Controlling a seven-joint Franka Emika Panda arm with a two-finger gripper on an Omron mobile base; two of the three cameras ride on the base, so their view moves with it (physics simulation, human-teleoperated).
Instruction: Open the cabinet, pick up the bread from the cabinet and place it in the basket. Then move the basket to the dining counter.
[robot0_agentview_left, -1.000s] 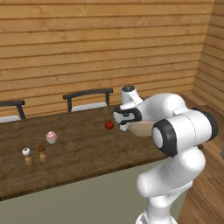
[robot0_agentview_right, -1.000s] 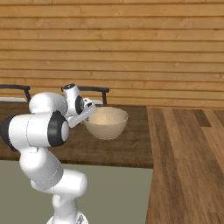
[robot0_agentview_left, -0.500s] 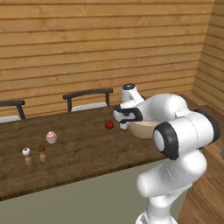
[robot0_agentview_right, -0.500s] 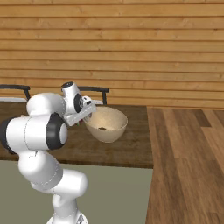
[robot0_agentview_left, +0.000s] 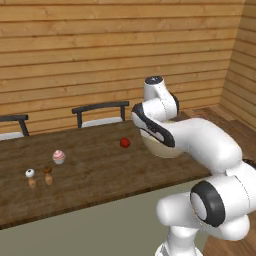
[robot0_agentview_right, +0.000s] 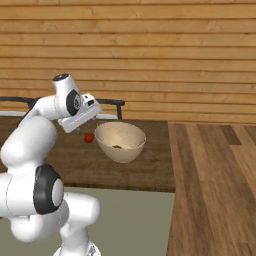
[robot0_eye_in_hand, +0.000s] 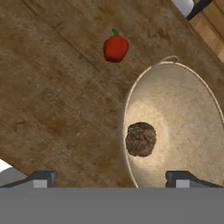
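Observation:
The tan basket (robot0_agentview_right: 120, 142) stands on the dark wood dining counter (robot0_agentview_right: 150, 170) near its right end. It is partly hidden behind my forearm in the left base view, where a strip of the basket (robot0_agentview_left: 167, 151) shows. The dark-brown bread (robot0_eye_in_hand: 141, 139) lies in the bottom of the basket (robot0_eye_in_hand: 188, 118); the bread (robot0_agentview_right: 118, 147) is a small dark spot. My gripper (robot0_eye_in_hand: 113, 179) is open just above the basket's near rim, fingers wide apart on either side of it. In the right base view the gripper (robot0_agentview_right: 99, 119) hovers over the basket's left rim. The cabinet is out of view.
A small red pepper (robot0_eye_in_hand: 116, 48) lies on the counter (robot0_agentview_left: 100, 170) just left of the basket; it is the red pepper (robot0_agentview_left: 124, 143). A cupcake (robot0_agentview_left: 59, 156) and two small shakers (robot0_agentview_left: 31, 176) sit further left. Chairs (robot0_agentview_left: 100, 112) stand behind the counter. Wooden floor (robot0_agentview_right: 215, 190) lies to the right.
My hand has lifted slightly off the basket's rim and the arm has swung upward. The basket has stayed in the same spot on the counter.

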